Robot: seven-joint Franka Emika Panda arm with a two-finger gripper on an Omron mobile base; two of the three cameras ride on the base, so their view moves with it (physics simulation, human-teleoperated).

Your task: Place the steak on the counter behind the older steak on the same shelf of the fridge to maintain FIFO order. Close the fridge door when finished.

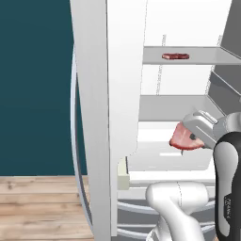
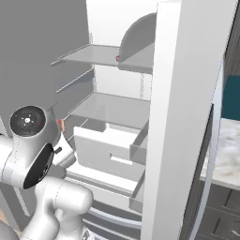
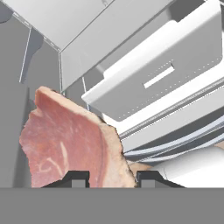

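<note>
Tool [image 3: 106,178] grips the steak [image 3: 70,142], arm raised before the open fridge [image 1: 122,94].

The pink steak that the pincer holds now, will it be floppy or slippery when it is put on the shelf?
The steak looks thick and keeps its shape above the pincer, so probably fairly stiff. Its raw surface may be slippery. Its flat faces suggest it would rest steadily on the shelf behind the older steak.

The thin pale grey upper shelf panel [image 1: 207,56] spanning the white fridge interior sits above and beyond the jaws, carrying a flat dark red-brown meat slab [image 1: 175,56]. The lower grey panel [image 1: 174,107] sits nearer them.
</note>
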